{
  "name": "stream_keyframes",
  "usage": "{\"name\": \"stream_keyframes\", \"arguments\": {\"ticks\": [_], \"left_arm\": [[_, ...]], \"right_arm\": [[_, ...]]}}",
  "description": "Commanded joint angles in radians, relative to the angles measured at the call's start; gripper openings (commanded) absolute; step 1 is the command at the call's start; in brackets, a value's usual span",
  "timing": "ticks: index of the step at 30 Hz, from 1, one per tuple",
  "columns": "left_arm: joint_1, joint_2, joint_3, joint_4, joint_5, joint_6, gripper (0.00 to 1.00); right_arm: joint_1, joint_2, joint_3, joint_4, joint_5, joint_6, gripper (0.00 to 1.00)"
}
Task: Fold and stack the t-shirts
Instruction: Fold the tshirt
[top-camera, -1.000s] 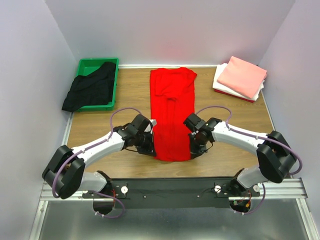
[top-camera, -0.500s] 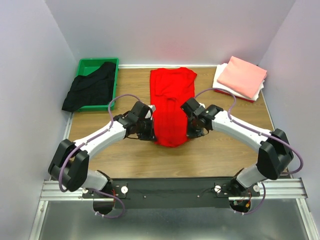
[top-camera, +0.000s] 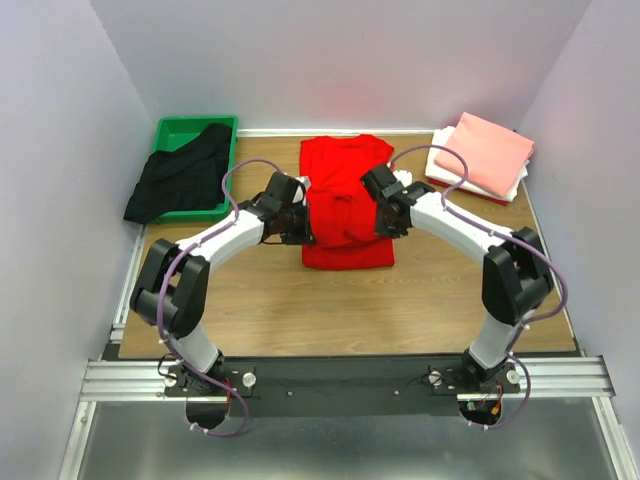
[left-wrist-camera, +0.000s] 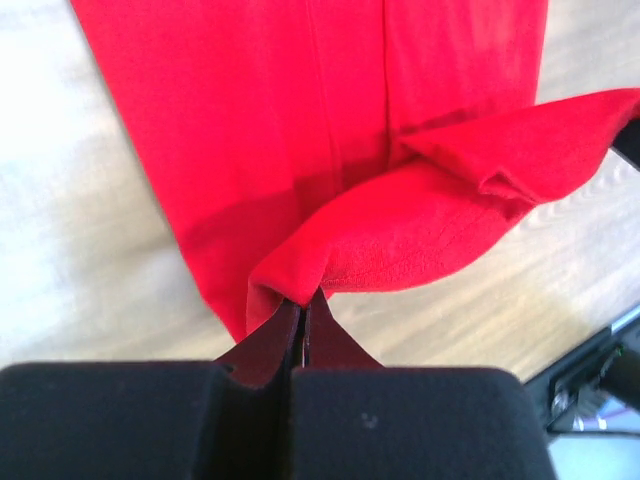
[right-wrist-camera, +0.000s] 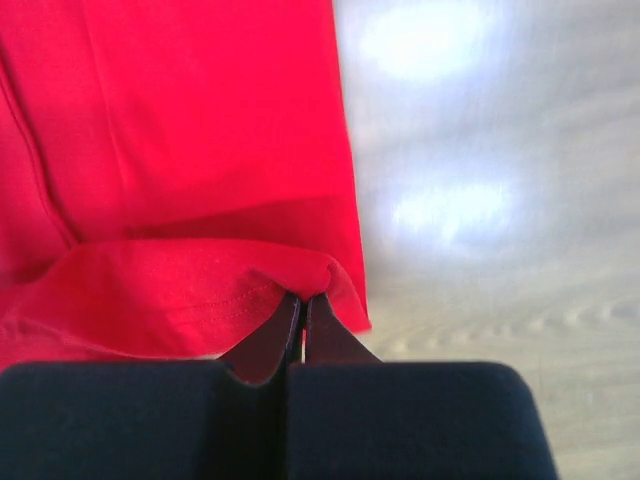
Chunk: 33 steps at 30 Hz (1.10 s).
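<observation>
You are partway through the crosswise fold of the red shirt (top-camera: 345, 205). It lies at the middle of the worktop (top-camera: 300, 310), running toward the far edge, already narrowed to a long strip with its collar end nearest that edge.

Both jaws are pressed together, each pinching a hem corner: the left jaws on the left corner, the right jaws on the right one. The wrist views show the cloth (left-wrist-camera: 400, 230) bunched right at the tips on the left and a stitched hem edge (right-wrist-camera: 200, 300) draped from the tips on the right. The left arm (top-camera: 235, 235) and right arm (top-camera: 450, 220) reach in from either side. The lifted hem hangs over the middle of the shirt, and the fold crease rests on the worktop at the near end.

By my reading, the next move calls for carrying both corners on toward the far edge at an even pace, so the hem lands square on the shoulders. Then lower, spread both jaws together and pull clear without dragging the cloth.

The folded pink shirt (top-camera: 485, 150) sits on the white shirt (top-camera: 445, 172) at the far right corner, where this one likely goes. The black shirt (top-camera: 185, 175) waits unfolded, spilling over the tray (top-camera: 195, 125) at the far left corner.
</observation>
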Motion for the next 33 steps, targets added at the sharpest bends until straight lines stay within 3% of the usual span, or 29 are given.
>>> {"name": "stream_keyframes", "arguments": {"ticks": [1, 9, 26, 27, 28, 29, 30, 31, 32, 33], "left_arm": [[0.03, 0.081, 0.091, 0.05, -0.004, 0.038, 0.0], [0.087, 0.204, 0.253, 0.056, 0.005, 0.061, 0.0], [0.144, 0.36, 0.341, 0.081, -0.008, 0.049, 0.0], [0.145, 0.359, 0.34, 0.084, -0.019, 0.047, 0.0], [0.15, 0.356, 0.337, 0.09, -0.032, 0.044, 0.01], [0.151, 0.35, 0.337, 0.096, -0.056, 0.04, 0.07], [0.153, 0.345, 0.338, 0.098, -0.065, 0.035, 0.21], [0.154, 0.339, 0.338, 0.104, -0.072, 0.033, 0.35], [0.154, 0.322, 0.338, 0.111, -0.082, 0.03, 0.57], [0.154, 0.312, 0.337, 0.117, -0.087, 0.027, 0.7]], "right_arm": [[-0.026, 0.089, 0.095, 0.074, 0.084, -0.066, 0.01], [-0.063, 0.22, 0.245, 0.083, 0.091, -0.139, 0.0], [-0.103, 0.358, 0.356, 0.083, 0.093, -0.202, 0.0], [-0.104, 0.367, 0.365, 0.083, 0.088, -0.207, 0.01], [-0.104, 0.375, 0.38, 0.081, 0.084, -0.211, 0.1], [-0.106, 0.383, 0.39, 0.081, 0.081, -0.218, 0.19], [-0.104, 0.381, 0.396, 0.081, 0.078, -0.219, 0.29], [-0.106, 0.375, 0.4, 0.081, 0.076, -0.221, 0.38], [-0.104, 0.358, 0.406, 0.081, 0.073, -0.219, 0.5], [-0.106, 0.349, 0.408, 0.081, 0.071, -0.221, 0.54]]}}
